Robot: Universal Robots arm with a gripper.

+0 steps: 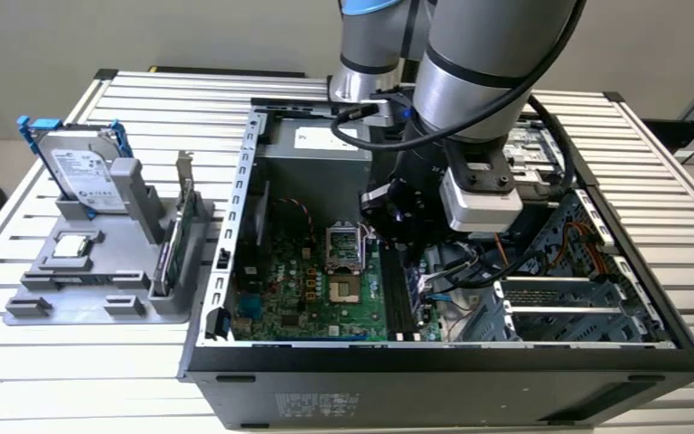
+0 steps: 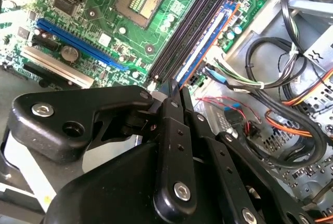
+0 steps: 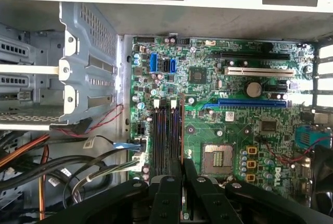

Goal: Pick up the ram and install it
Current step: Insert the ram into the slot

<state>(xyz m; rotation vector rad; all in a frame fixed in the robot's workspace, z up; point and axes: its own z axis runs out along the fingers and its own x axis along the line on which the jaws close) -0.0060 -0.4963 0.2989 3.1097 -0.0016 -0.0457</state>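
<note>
Slatted metal tabletop [image 1: 685, 226], pale wall behind. Open computer case [image 1: 444, 362] lies on it, green motherboard [image 1: 323, 289] exposed inside. At the exterior view's left, a grey holder [image 1: 82, 271] carries a hard drive [image 1: 82, 167] in a blue frame, an upright card with metal bracket [image 1: 178, 231] and a small square silver chip [image 1: 72, 246].

Arm reaches down into the case; gripper [image 1: 401, 240] sits over the memory slots [image 1: 401, 303] beside the processor socket [image 1: 344, 289].

Second wrist view: gripper [image 2: 174, 91] fingers drawn together, clamped on the near end of the ram [image 2: 205, 44], a thin blue-edged stick held above the black slots [image 2: 182, 37], next to an orange line. It is not seated yet.

First wrist view: gripper [image 3: 182, 164] tips meet over the same stick, the ram [image 3: 181, 125] seen edge-on between the black slots [image 3: 161, 135] and the socket [image 3: 217, 159]. Bundled cables [image 3: 67, 167] lie beside the board, near a perforated drive cage [image 3: 88, 63].
</note>
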